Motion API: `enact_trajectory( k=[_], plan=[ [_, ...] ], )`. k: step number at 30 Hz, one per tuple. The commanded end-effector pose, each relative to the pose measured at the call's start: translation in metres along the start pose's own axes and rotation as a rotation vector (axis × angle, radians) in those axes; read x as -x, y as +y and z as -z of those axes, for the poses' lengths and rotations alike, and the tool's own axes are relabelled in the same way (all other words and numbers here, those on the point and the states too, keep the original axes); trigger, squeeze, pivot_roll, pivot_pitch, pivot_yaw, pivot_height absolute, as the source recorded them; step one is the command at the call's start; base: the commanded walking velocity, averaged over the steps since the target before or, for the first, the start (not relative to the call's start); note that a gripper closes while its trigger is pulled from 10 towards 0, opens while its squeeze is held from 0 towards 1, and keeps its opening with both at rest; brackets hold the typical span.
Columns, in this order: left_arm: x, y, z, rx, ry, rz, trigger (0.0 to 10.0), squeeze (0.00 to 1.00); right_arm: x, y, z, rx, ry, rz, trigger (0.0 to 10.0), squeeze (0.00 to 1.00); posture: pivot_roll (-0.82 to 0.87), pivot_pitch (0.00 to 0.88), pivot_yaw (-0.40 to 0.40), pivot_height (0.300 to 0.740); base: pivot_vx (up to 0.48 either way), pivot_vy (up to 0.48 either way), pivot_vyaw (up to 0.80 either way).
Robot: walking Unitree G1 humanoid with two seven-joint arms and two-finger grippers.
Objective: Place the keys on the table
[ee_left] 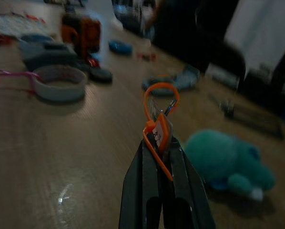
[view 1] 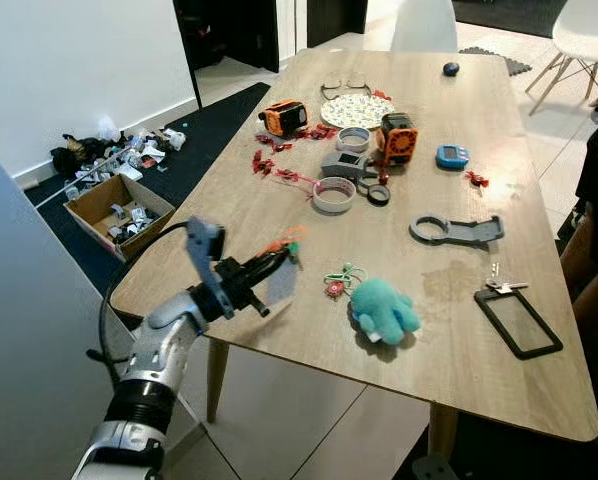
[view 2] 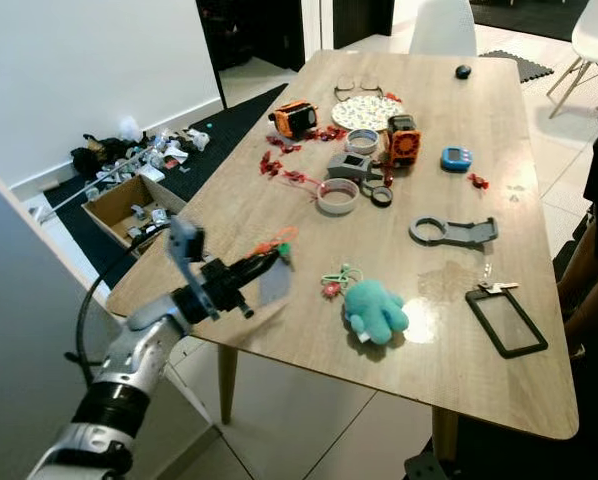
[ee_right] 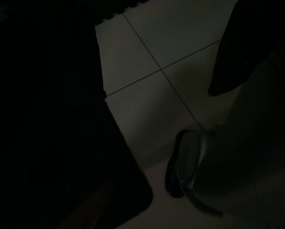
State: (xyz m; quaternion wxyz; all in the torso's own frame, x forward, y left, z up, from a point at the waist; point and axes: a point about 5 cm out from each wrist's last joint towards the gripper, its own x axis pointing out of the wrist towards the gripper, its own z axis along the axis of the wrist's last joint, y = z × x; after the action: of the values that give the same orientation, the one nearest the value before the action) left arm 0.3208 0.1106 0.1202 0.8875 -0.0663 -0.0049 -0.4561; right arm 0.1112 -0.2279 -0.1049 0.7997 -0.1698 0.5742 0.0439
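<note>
In the head views the left gripper [view 1: 276, 258] hangs just above the near part of the light wooden table [view 1: 459, 380], and in its wrist view its closed fingers pinch the orange-looped keys with a tag [ee_left: 159, 126], which point forward beyond the fingertips.

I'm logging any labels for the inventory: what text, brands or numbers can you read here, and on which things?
None can be read.
Orange key tag, held in the left end effector: dark marks on its white insert, too blurred.
Blue digital timer: screen too small.
Round patterned plate: a pattern, no words.
</note>
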Motion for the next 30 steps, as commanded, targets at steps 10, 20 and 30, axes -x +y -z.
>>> enact_trajectory(
  k=[10, 20, 30],
  plan=[
    [-0.022, -0.014, 0.015, -0.071, 0.099, 0.020, 10.0, 0.00, 0.000, 0.009, 0.007, -0.018, 0.021, -0.013, 10.0, 0.00, -0.09, 0.049, 0.117, 0.740, 0.000, 0.000, 0.00],
    [-0.031, 0.005, -0.002, -0.032, 0.036, -0.166, 10.0, 0.00, 0.000, 0.012, 0.007, -0.018, 0.018, -0.016, 10.0, 0.00, -0.09, 0.051, 0.121, 0.740, 0.000, 0.000, 0.00],
    [-0.023, 0.031, -0.001, 0.202, 0.082, -0.337, 10.0, 0.00, 0.000, 0.013, 0.007, -0.017, 0.018, -0.015, 10.0, 0.00, -0.09, 0.050, 0.123, 0.740, 0.000, 0.000, 0.00]
  ],
)
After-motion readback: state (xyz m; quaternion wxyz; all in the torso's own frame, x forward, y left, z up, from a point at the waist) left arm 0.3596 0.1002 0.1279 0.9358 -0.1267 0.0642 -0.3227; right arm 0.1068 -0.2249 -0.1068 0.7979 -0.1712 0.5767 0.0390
